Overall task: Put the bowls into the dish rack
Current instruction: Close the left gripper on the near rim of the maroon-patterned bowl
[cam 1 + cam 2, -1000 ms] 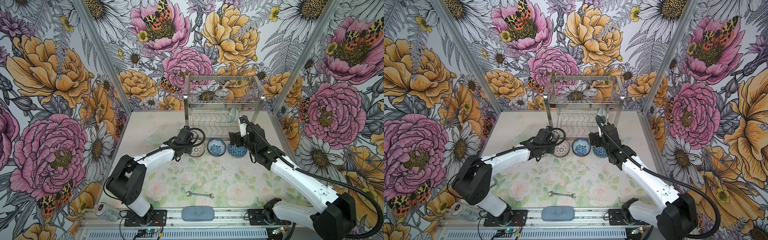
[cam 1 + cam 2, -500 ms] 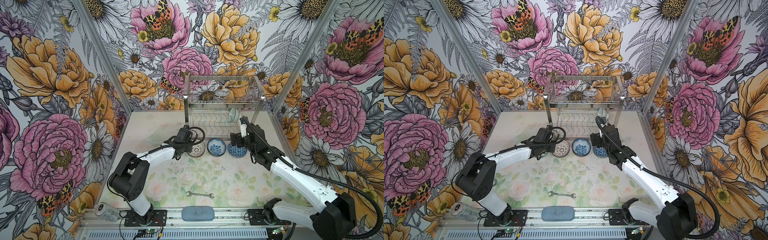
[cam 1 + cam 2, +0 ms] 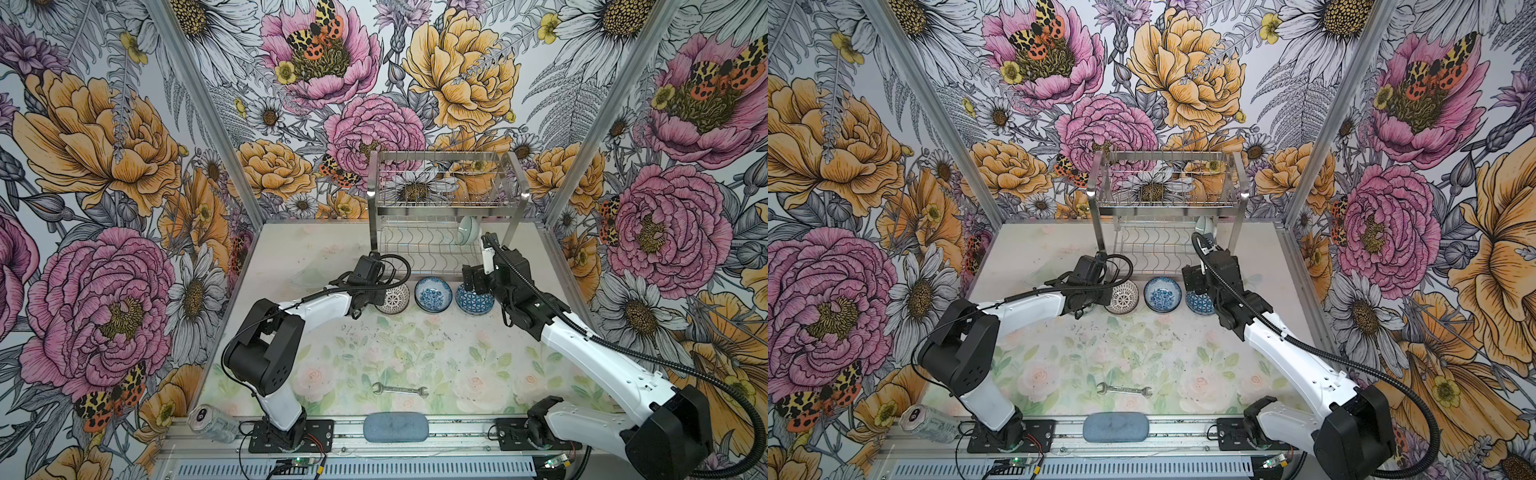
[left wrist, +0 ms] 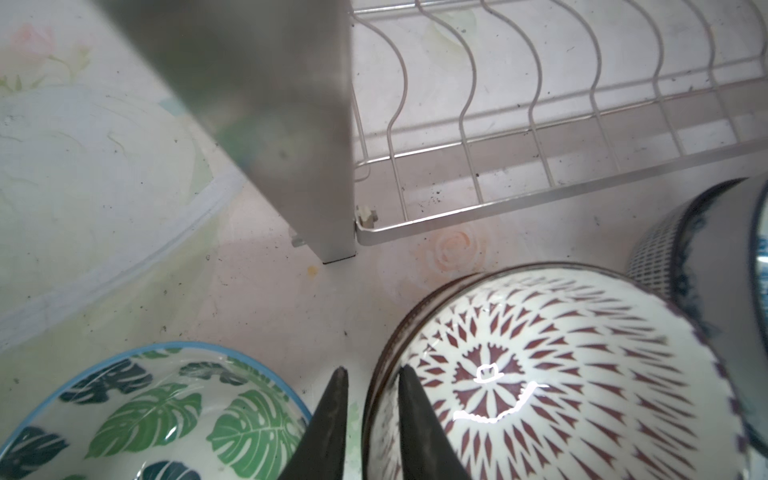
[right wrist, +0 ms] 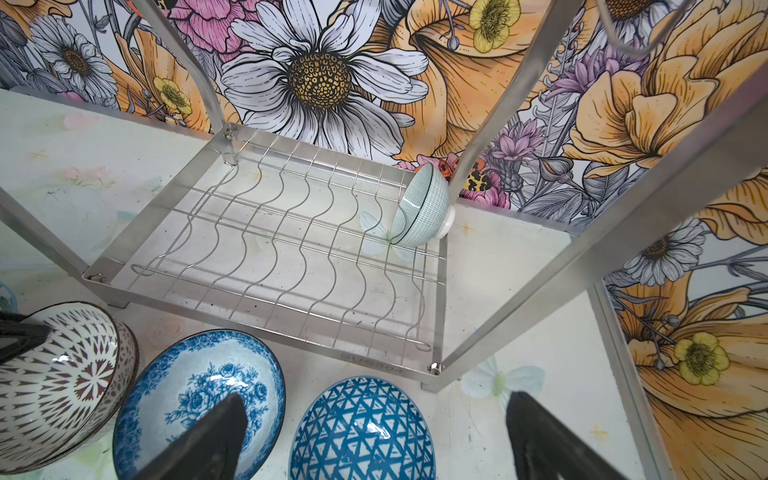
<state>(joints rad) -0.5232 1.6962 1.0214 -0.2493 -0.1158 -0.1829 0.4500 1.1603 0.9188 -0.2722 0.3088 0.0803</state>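
Three bowls stand in a row in front of the dish rack (image 3: 444,203) (image 5: 291,249): a red-patterned bowl (image 3: 392,297) (image 4: 561,374), a blue floral bowl (image 3: 433,294) (image 5: 199,395) and a blue triangle-patterned bowl (image 3: 1198,303) (image 5: 361,432). A pale mint green bowl (image 3: 467,230) (image 5: 422,208) leans on edge in the rack's lower tier at the right end. My left gripper (image 4: 370,374) is shut on the red-patterned bowl's near rim, one finger inside and one outside. My right gripper (image 5: 376,397) hangs open just above the triangle-patterned bowl, its fingers spread wider than the bowl.
A green leaf-patterned bowl (image 4: 145,415) sits close beside the left gripper, hidden under the arm in both top views. A clear dish (image 3: 307,278) lies left of the rack leg (image 4: 316,166). A wrench (image 3: 400,389), a can (image 3: 212,422) and a grey-blue pad (image 3: 395,428) lie near the front.
The left gripper's fingers have drawn together around the red-patterned bowl's rim. The right gripper has stayed wide open and shifted slightly over the triangle-patterned bowl.
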